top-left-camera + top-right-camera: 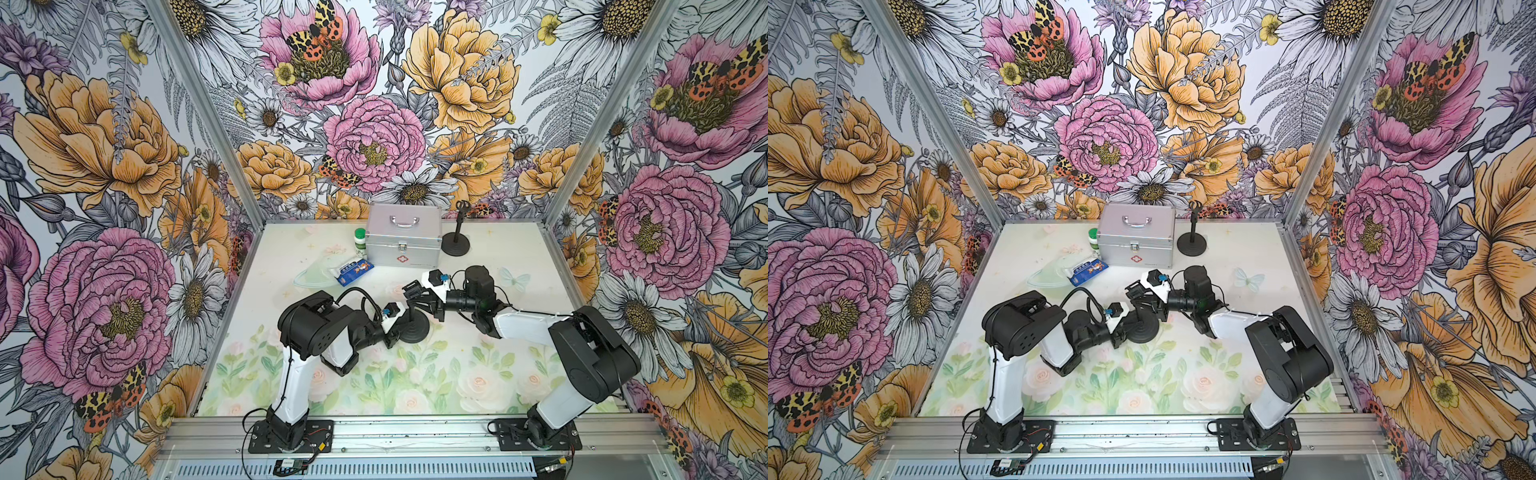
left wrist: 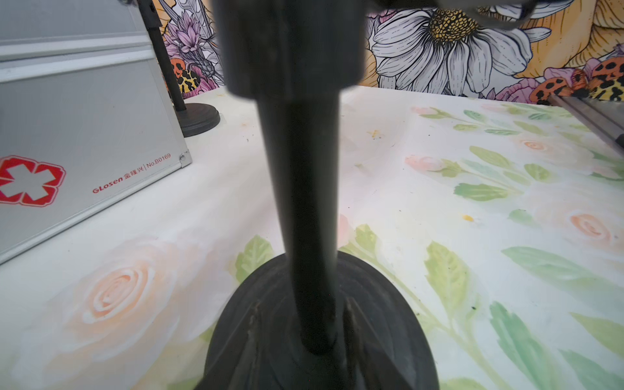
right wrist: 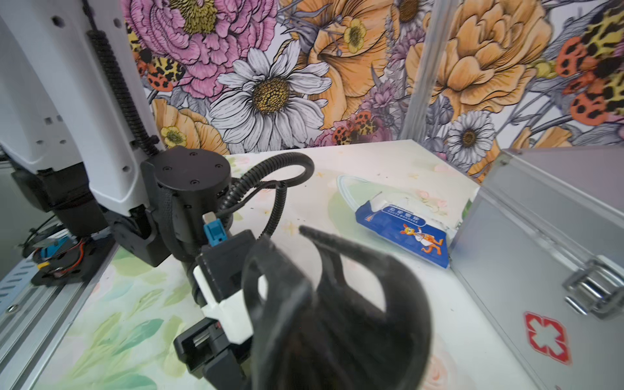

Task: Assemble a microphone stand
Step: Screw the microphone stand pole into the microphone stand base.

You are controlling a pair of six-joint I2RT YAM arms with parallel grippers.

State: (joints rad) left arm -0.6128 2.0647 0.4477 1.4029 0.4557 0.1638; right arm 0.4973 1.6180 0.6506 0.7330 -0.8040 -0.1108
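Your right pincer [image 1: 417, 300] is clamped on the mic clip [image 3: 337, 320] atop the pole [image 2: 304, 202], centre of the tabletop [image 1: 498, 257]. Left pincer [image 1: 397, 332] sits low by the base [image 1: 417, 330]; it's partly open. Keep the clip square and twist gently.

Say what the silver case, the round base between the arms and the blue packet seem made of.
Silver case: likely aluminium, brushed grey panels, bright edge strips. Round base: matte black, ridged, perhaps cast metal or plastic. Blue packet: glossy printed plastic film, crinkled.
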